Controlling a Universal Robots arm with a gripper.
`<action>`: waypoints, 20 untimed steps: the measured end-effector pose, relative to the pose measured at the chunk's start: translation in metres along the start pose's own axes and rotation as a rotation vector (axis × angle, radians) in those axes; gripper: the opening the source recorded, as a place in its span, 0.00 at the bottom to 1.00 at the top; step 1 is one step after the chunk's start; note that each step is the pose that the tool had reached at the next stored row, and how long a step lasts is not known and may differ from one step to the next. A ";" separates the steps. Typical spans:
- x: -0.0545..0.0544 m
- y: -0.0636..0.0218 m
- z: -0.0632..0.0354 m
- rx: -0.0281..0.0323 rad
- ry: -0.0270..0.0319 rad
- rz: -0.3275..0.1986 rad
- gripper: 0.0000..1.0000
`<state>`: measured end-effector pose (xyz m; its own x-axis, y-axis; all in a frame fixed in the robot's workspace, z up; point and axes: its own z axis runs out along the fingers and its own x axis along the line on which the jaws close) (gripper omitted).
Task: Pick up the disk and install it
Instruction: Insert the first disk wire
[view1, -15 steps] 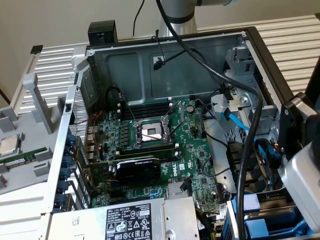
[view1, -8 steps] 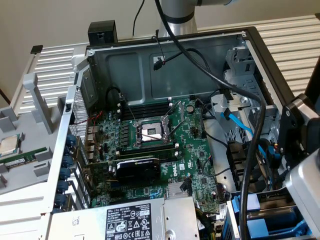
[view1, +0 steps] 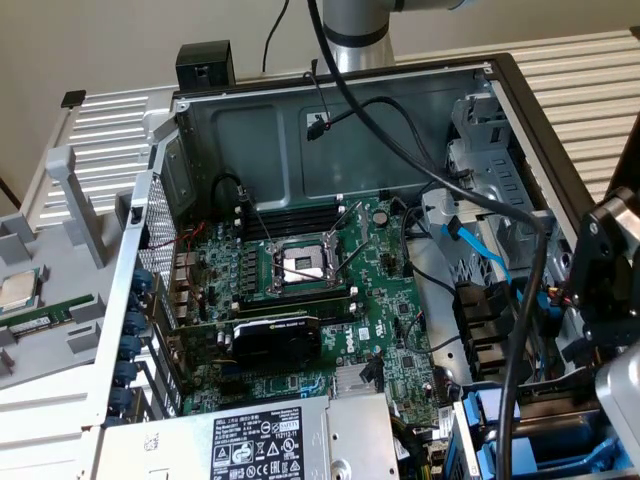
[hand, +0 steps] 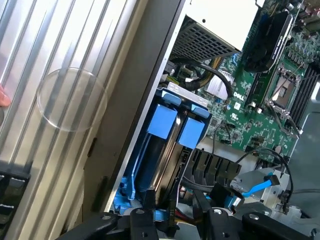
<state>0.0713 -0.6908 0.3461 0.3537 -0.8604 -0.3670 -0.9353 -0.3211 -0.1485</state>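
DELL motherboard (hand: 248, 125) beside blue-framed disk (hand: 165, 121)

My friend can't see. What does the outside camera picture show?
An open computer case shows a green motherboard with a processor socket. A grey power supply sits at the bottom, blue drive carriers at the exterior view's lower right, a robot arm at the top.

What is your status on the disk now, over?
Gripper low over drive bay. Silver-grey disk in bright blue plastic carrier standing in bay, beside second blue carrier. Thick black cables close by.
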 end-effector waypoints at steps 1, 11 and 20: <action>0.002 0.0006 -0.0009 0.0020 -0.0062 0.000 0.43; 0.010 -0.0015 -0.0010 0.0024 -0.0509 0.007 0.43; 0.012 -0.0009 0.0053 0.0095 -0.0739 0.007 0.43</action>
<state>0.0766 -0.6992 0.3367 0.3470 -0.8310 -0.4348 -0.9378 -0.3110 -0.1542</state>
